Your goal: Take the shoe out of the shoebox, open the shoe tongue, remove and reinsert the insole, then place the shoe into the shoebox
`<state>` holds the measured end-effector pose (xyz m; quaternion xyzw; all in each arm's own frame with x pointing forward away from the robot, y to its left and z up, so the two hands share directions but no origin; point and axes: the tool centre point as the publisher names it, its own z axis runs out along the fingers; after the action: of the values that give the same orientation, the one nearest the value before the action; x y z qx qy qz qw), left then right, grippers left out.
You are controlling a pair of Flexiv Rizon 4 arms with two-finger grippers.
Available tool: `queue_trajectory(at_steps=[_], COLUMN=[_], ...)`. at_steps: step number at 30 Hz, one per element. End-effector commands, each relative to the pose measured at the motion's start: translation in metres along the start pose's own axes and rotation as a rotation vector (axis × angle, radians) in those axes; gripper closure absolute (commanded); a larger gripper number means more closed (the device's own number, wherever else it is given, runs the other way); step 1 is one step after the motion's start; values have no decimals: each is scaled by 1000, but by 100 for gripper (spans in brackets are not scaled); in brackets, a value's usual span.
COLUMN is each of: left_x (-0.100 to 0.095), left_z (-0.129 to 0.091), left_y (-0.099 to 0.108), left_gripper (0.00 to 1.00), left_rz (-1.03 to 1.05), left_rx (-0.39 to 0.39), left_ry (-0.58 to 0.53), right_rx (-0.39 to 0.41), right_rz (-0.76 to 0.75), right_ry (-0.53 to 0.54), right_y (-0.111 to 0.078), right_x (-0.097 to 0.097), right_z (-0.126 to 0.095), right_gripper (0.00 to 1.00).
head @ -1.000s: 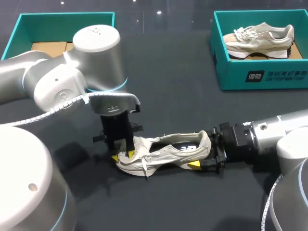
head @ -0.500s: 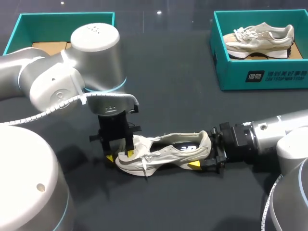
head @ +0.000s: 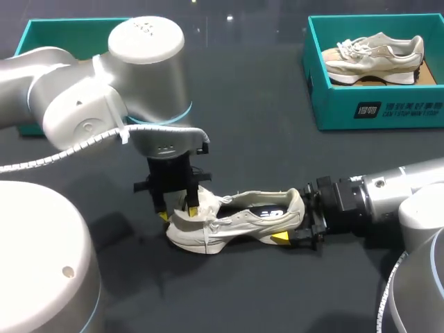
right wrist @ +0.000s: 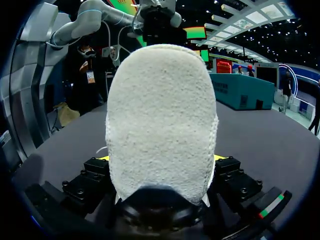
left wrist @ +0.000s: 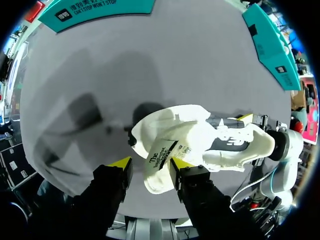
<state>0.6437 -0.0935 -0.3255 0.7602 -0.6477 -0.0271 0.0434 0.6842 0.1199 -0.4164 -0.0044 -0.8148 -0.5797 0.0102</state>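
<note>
Cream-white shoe [head: 243, 222] lies on its sole on the dark counter [head: 277, 152], stretched between the two hands. At its heel the right hand [head: 300, 220] is clamped on it from both sides; the heel fills the right wrist view and hides nearly all of both yellow tips. At its toe end the left hand [left wrist: 150, 164] hangs over the raised tongue [left wrist: 160, 162], fingers apart: the tongue rests against one finger [left wrist: 181, 164], with a dark gap before the other. Far beyond the shoe's heel end a teal shoebox [head: 388, 111] holds a second shoe [head: 374, 55]. Beyond its toe end another teal box [head: 48, 28] is largely hidden by the left arm, so its contents cannot be made out.
</note>
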Motion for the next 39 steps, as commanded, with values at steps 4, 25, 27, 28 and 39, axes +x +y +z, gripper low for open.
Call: queue_trajectory(at_steps=[4, 25, 27, 28, 39], left_x=[4, 29, 33, 35, 72], left_z=[-24, -81, -89, -92, -119], left_y=[2, 3, 4, 3, -3], left_gripper=[53, 53, 53, 53, 61], left_rz=[33, 234, 285, 315, 873], left_rx=[40, 127, 134, 138, 112], left_ry=[2, 63, 74, 83, 221], right_rx=[3, 3, 3, 3, 3], right_rz=[0, 0, 0, 0, 0], right_ry=[-1, -1, -1, -1, -1], right_y=[1, 1, 1, 1, 1], right_x=[0, 0, 0, 0, 0], right_z=[0, 0, 0, 0, 0], right_gripper=[100, 100, 100, 100, 100])
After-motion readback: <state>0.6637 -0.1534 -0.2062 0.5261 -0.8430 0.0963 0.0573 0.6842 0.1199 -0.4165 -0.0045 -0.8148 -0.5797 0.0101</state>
